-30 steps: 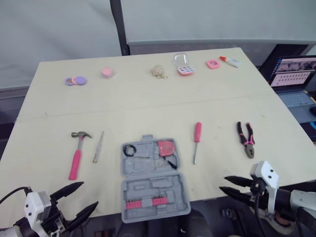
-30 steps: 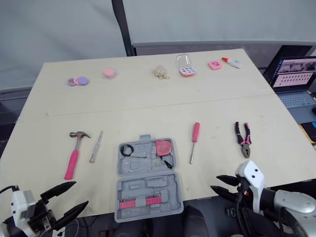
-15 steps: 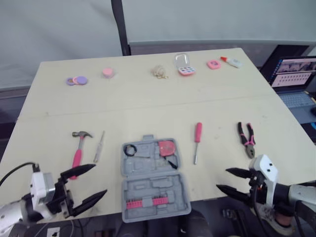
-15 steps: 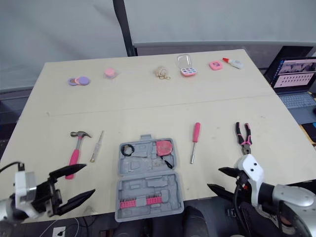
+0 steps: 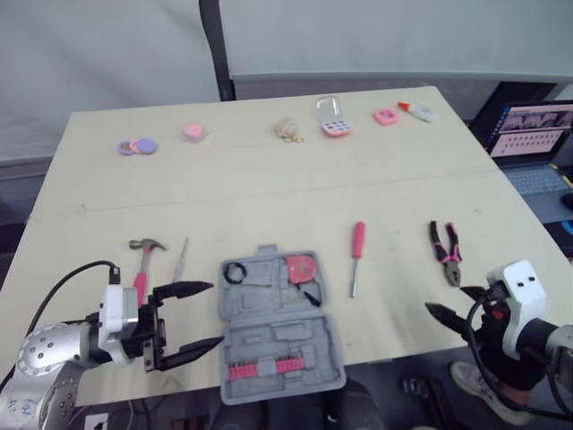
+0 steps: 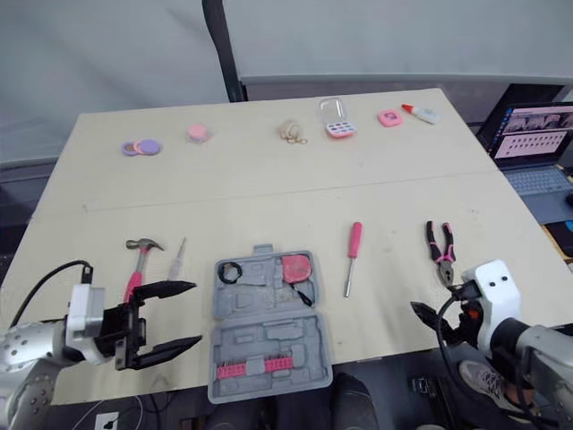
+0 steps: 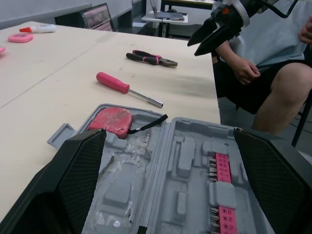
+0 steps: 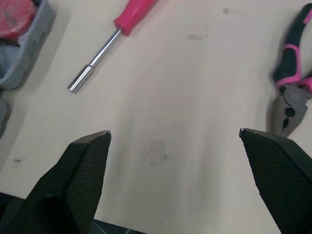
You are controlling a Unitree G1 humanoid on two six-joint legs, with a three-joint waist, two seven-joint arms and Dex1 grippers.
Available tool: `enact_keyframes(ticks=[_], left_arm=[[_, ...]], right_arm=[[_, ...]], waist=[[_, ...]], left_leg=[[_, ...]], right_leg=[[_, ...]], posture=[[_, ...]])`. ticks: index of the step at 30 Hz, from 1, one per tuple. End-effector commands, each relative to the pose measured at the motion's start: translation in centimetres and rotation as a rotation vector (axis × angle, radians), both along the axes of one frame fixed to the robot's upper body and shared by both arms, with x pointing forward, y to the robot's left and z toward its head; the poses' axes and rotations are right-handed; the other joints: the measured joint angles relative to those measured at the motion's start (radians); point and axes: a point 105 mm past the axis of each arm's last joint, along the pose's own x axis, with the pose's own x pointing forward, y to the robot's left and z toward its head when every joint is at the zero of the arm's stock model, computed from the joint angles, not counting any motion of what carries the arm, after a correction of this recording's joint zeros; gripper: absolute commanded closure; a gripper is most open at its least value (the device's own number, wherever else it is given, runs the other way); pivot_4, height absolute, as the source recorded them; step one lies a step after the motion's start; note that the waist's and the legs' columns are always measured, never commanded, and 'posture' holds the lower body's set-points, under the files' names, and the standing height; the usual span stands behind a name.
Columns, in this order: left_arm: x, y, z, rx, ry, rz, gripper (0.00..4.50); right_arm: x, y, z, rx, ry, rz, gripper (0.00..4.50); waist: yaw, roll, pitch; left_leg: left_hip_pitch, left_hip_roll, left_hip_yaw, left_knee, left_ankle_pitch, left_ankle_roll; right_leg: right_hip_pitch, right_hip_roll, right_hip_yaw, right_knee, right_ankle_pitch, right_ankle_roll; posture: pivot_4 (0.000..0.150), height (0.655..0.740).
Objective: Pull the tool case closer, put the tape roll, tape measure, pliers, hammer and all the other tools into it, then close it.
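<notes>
Left pincer (image 5: pixel 217 313) gapes beside tool case (image 5: pixel 277 333), partly hiding hammer (image 5: pixel 144 255) (right pincer (image 8: pixel 175 132) gapes near pliers (image 5: pixel 448 253)).

case (image 5: pixel 269 348): 1
hammer (image 5: pixel 143 263): 1
pliers (image 5: pixel 448 253): 1
screwdrivers (image 5: pixel 357 246) (image 5: pixel 181 262): 2
tape measure (image 5: pixel 302 267): 1
tape roll (image 5: pixel 235 272): 1
laptop (image 5: pixel 533 127): 1
</notes>
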Motion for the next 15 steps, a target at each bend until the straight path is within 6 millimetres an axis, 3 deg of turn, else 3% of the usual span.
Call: enact_keyframes(ticks=[1,8,12,15], left_arm=[[0.0,-0.6,-0.1,0.004,-0.014,-0.022,0.0],[0.3,-1.2,0.0,0.0,-0.033,-0.019,0.0],[-0.1,-1.1,-0.3,0.001,-0.029,-0.002,0.0],[-0.5,-1.2,-0.6,0.005,-0.024,0.007,0.0]], right_arm=[[1.1,-2.2,0.3,-0.023,-0.019,-0.148,0.03],[4.4,-4.8,-0.5,0.029,0.032,-0.336,0.03],[5.8,-4.9,-0.7,0.048,0.038,-0.354,0.03],[6.2,-4.6,-2.1,0.051,0.082,-0.354,0.03]], waist=[[-0.001,0.0,0.0],[-0.001,0.001,0.0],[-0.001,0.001,0.0],[-0.001,0.001,0.0]], left_leg=[[0.0,0.0,0.0,0.0,0.0,0.0],[-0.001,0.0,0.001,-0.001,0.0,0.0],[-0.001,0.0,0.001,-0.001,0.0,0.0],[-0.001,0.0,0.001,-0.001,0.0,0.0]], right_leg=[[0.0,0.0,0.0,0.0,0.0,0.0],[-0.001,0.0,0.0,0.0,0.0,0.0],[-0.001,0.0,0.0,0.001,0.0,0.0],[-0.001,0.0,0.0,0.001,0.0,0.0]], posture=[[0.15,0.7287],[0.15,0.7287],[0.15,0.7287],[0.15,0.7287]])
